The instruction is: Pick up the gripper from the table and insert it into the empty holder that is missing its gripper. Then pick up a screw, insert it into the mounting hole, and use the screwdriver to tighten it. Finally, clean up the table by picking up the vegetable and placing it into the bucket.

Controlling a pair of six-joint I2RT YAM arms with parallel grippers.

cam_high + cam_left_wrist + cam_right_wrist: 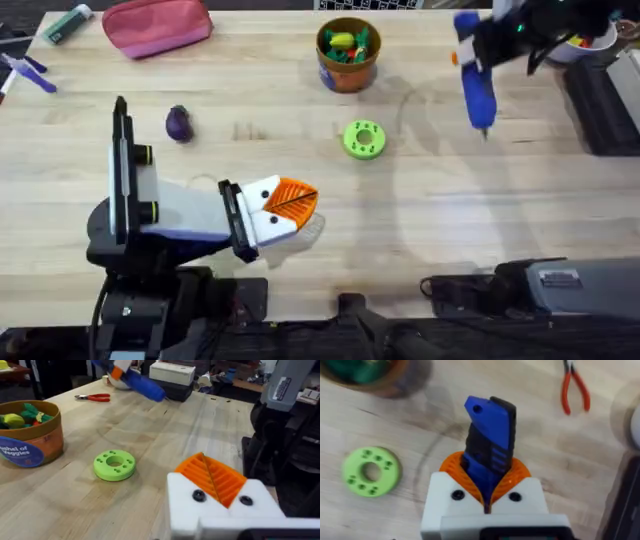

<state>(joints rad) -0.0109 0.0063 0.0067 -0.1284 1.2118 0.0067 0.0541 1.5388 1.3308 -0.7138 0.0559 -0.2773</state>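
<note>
The right claw (487, 492) was clamped on the blue screwdriver (489, 440), its orange ribbed pads pressed against both sides of the tool's body. In the overhead view that claw (470, 55) hung above the far right part of the tabletop (300, 260), and the screwdriver (477, 95) slanted down from it with its thin tip pointing toward the wood but not visibly touching it. From the left wrist the same screwdriver (135, 380) showed far off, raised above the tabletop, with red-handled pliers (94, 397) lying flat beyond.

The left claw (290, 200) rested low near the middle of the tabletop, its white blocks both carrying orange fingers; these met at their tips with nothing between them. In the left wrist view the left claw (212, 477) showed its orange pads drawn together, and a dark screw head sat in each white block.

A green ring (363, 139) with small holes lay flat on the wood between the two claws. The bucket (347, 55) stood upright at the far middle, beyond the ring, with yellow and green toy food inside. The vegetable (179, 123), a dark purple eggplant, lay on the tabletop to the far left of the ring, well apart from the bucket. A pink pouch (158, 25) lay at the far left edge.
</note>
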